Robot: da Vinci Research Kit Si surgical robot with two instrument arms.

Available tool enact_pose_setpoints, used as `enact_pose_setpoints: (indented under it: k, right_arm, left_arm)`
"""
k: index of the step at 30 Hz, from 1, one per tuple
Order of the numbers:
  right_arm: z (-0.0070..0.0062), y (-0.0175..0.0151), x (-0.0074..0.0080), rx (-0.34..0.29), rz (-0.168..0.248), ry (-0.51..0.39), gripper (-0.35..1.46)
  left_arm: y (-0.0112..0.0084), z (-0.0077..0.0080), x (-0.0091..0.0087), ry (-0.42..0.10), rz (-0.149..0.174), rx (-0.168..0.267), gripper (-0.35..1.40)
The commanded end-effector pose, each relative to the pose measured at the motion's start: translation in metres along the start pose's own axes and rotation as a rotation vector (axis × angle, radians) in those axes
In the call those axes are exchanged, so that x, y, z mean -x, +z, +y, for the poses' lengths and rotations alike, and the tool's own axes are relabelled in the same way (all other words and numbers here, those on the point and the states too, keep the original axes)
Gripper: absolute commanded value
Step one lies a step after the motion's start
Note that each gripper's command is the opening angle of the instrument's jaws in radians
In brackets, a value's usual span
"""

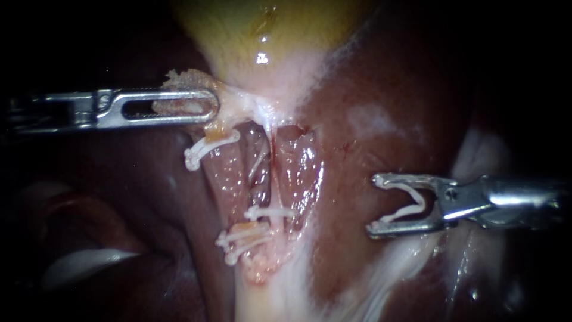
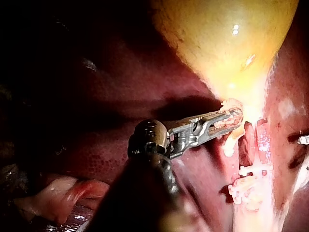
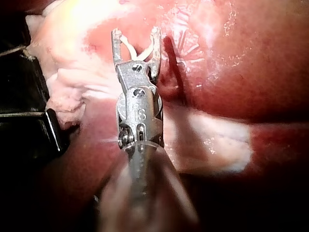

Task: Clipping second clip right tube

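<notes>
2 instruments lie nearest the endoscope. The right instrument (image 1: 374, 206) comes in from the right, and its hand stands wide apart yet grips a white clip (image 1: 408, 203), 1 leg against each half. It hovers over liver (image 1: 369, 101), well apart from the tubes. The right wrist view (image 3: 135, 33) shows that clip (image 3: 140, 46) as a V seated between the 2 halves with liver (image 3: 251, 72) ahead of it. The tubes cannot be made out there.

The left instrument (image 1: 208, 106) comes in from the left, and the endoscope sees only its slotted upper half lying flat. The left wrist view (image 2: 236, 116) turns it side-on: both halves are clamped on the gallbladder (image 2: 227, 38) at its narrow pale end, with tissue filling the slot.

Beyond the hands, between them, 2 tubes lie below that narrow end, the left one already cut through. The thin right tube (image 1: 275, 173) carries 1 lower clip (image 1: 268, 213) across it. The left tube (image 1: 229, 179), just beside it, has a high clip (image 1: 208, 146) and a low cluster (image 1: 241, 238). The left wrist view shows these only as small white specks.

Farthest back, the yellow gallbladder (image 1: 268, 30) rises above the tubes.
</notes>
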Motion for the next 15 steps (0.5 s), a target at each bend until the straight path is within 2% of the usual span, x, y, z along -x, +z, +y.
enact_pose_setpoints:
  k: [1, 8, 15]
  right_arm:
    - [0.0000, 0.0004, -0.0001, 0.000, 0.000, -0.005, 0.49]
    - [0.0002, 0.0035, -0.0014, -0.004, 0.010, 0.062, 0.49]
    - [0.0008, 0.0063, -0.0020, -0.008, 0.017, 0.113, 0.49]
  left_arm:
    - [0.0001, 0.0000, 0.0000, 0.000, 0.000, 0.000, -0.35]
    - [0.0001, 0.0000, -0.0001, 0.000, 0.000, 0.001, -0.35]
    - [0.0001, 0.0000, -0.0001, 0.001, -0.001, 0.001, -0.35]
